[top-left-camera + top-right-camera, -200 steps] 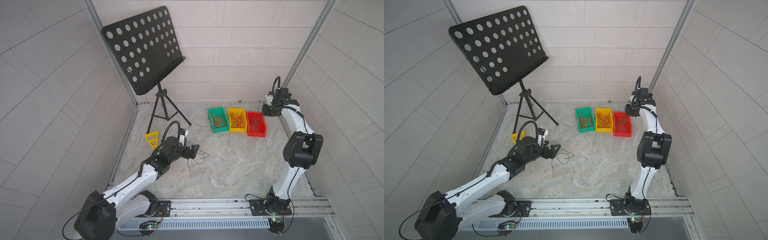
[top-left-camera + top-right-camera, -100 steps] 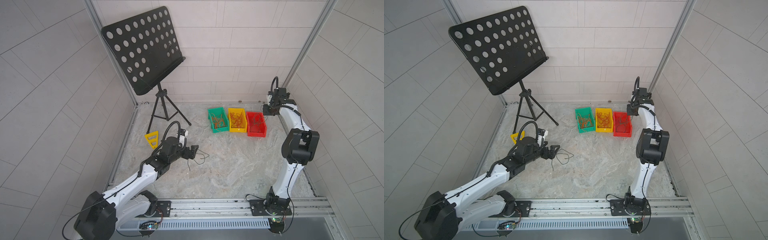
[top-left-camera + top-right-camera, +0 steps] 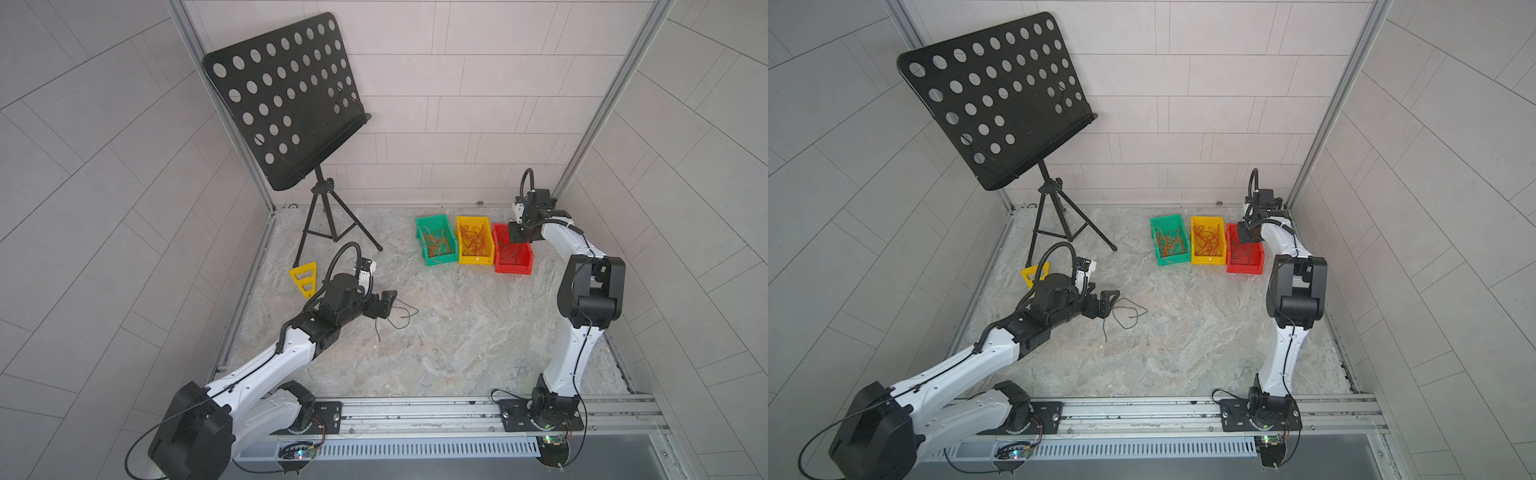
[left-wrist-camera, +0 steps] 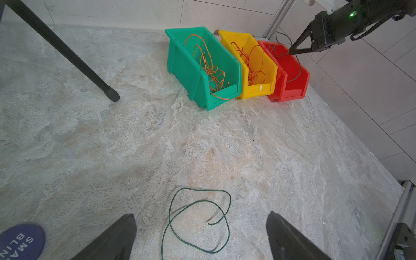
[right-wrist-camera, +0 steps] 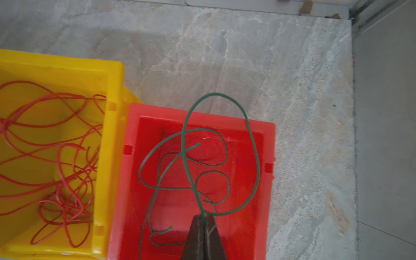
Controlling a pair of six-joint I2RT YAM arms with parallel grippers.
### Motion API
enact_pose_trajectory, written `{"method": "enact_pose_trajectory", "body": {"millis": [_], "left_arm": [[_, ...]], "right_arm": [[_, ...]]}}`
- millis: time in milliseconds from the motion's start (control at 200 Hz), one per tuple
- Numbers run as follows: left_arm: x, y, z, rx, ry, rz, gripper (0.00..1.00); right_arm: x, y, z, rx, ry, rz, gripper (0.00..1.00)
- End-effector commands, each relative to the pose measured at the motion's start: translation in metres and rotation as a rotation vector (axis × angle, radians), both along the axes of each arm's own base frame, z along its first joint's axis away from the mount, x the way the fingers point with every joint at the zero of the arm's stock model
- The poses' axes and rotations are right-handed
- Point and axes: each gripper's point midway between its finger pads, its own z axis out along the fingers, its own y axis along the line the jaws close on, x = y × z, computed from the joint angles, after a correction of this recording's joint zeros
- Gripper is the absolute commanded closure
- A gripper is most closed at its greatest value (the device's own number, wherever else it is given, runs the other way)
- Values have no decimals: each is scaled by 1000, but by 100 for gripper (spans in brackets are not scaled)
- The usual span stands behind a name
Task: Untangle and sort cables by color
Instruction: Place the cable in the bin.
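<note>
The left pincer [image 4: 200,221] hangs with its jaws wide apart just over a loose dark cable [image 4: 202,189] that lies coiled on the surface [image 4: 247,146]. The right pincer [image 5: 203,217] is pressed together on a second dark cable [image 5: 217,93], whose loops hang into the red bin [image 5: 213,117] and out over its rim. Red cables [image 5: 45,126] lie in the yellow bin [image 5: 112,90] touching it, and orange cables [image 4: 209,69] in the green bin [image 4: 186,67].

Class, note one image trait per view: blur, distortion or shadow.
In both top views, wide-angle distortion bows the wall tiles; right wrist view: red cables in the yellow bin look soft; left wrist view: sharp, the loose cable casts a faint shadow.
</note>
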Motion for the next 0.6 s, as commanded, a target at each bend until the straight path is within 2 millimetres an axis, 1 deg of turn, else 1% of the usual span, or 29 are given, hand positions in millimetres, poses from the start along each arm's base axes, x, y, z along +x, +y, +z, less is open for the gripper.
{"method": "enact_pose_trajectory", "body": {"millis": [0, 65, 130, 290, 400, 505, 595], "left_arm": [[8, 1, 16, 3, -49, 5, 3], [7, 1, 15, 6, -47, 5, 2], [7, 1, 15, 6, -49, 5, 2], [7, 1, 15, 8, -49, 3, 3], [8, 2, 15, 9, -49, 4, 3], [9, 2, 14, 10, -48, 8, 3], [9, 2, 15, 8, -49, 9, 2]], "right_arm": [[0, 15, -9, 54, 16, 39, 100], [-2, 20, -10, 79, 23, 41, 100], [-4, 20, -11, 84, 30, 27, 100], [-12, 0, -17, 39, 75, -51, 100], [-17, -6, -27, 53, 112, -70, 100], [-23, -5, -39, 58, 159, -75, 100], [-23, -5, -48, 63, 175, -80, 100]]}}
